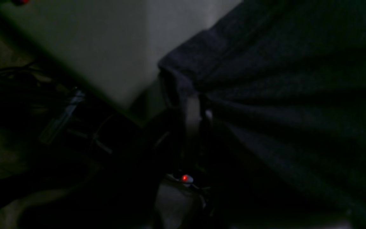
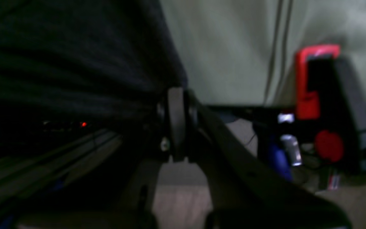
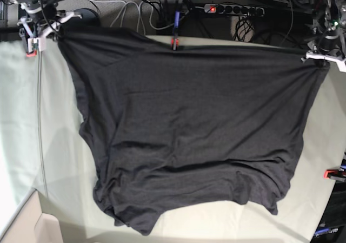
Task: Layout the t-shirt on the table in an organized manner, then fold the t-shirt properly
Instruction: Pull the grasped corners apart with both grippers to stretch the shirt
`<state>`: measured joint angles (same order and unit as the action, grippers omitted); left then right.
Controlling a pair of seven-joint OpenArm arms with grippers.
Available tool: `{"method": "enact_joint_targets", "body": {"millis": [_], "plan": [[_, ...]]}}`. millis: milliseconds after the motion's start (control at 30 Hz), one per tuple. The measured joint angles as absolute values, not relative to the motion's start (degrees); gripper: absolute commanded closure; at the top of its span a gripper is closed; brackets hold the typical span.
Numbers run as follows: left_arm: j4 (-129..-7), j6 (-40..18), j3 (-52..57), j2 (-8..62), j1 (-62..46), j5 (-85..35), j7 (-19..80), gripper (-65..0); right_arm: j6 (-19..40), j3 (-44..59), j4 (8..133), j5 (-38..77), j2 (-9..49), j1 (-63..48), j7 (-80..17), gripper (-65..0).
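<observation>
The t-shirt (image 3: 189,129) hangs stretched between the two arms at the table's (image 3: 21,118) far edge, its plain dark side facing the base camera and its lower part draped over the pale cloth. The left gripper (image 3: 320,58) is clenched on one top corner of the shirt, and in the left wrist view the hem bunches at the fingers (image 1: 192,114). The right gripper (image 3: 54,27) is clamped on the other top corner, near a red clamp (image 3: 31,52).
</observation>
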<state>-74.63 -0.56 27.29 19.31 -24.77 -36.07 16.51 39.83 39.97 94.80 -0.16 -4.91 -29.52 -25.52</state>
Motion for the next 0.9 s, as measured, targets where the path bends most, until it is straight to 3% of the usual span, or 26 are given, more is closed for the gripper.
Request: {"method": "enact_joint_targets", "body": {"millis": [433, 700, 767, 900], "plan": [[-73.9, -0.6, 27.2, 19.3, -24.1, -36.1, 16.5, -0.4, 39.9, 39.9, 94.8, -0.1, -4.9, -30.3, -25.4, -0.7], [-73.9, -0.6, 27.2, 19.3, -24.1, -36.1, 16.5, -0.2, 39.8, 39.9, 94.9, -0.2, -4.8, -31.4, -25.5, -29.6], [-73.9, -0.6, 27.2, 19.3, -24.1, -36.1, 16.5, -0.2, 39.8, 40.1, 95.4, -0.2, -4.8, -31.9, -25.5, -34.1], [-73.9, -0.6, 27.2, 19.1, -24.1, -36.1, 16.5, -0.2, 39.8, 40.4, 97.3, 2.9, -5.1, -32.1, -25.6, -34.7]]}}
